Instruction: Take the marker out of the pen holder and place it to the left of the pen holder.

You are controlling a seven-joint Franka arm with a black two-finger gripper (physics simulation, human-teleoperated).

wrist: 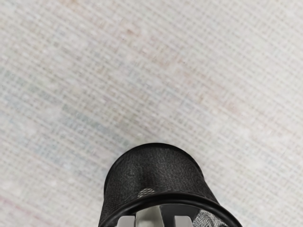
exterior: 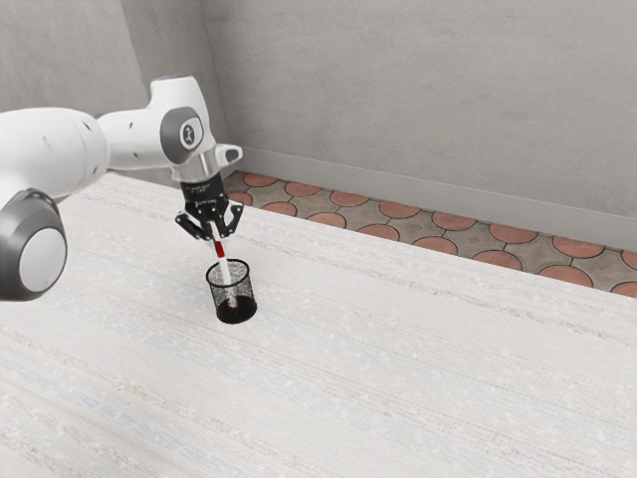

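1 marker point(exterior: 220, 250) inside pen holder point(exterior: 246, 293)

Pretty bright, soft light in both views tbh, with the pale tabletop point(exterior: 418, 378) looking kinda washed out, gentle grey shading under the white arm point(exterior: 60, 144), and the pen holder point(wrist: 177, 175) super dark up close.

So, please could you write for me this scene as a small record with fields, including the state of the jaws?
container: black mesh pen holder, upright on the table
marker: white with a red part near its upper end, slightly tilted, lower end inside the pen holder
jaws: closed on the marker's upper end, one on each side
arm: white and grey, from the exterior view's left
background: grey wall, floor with reddish round tiles
task status: marker not yet out
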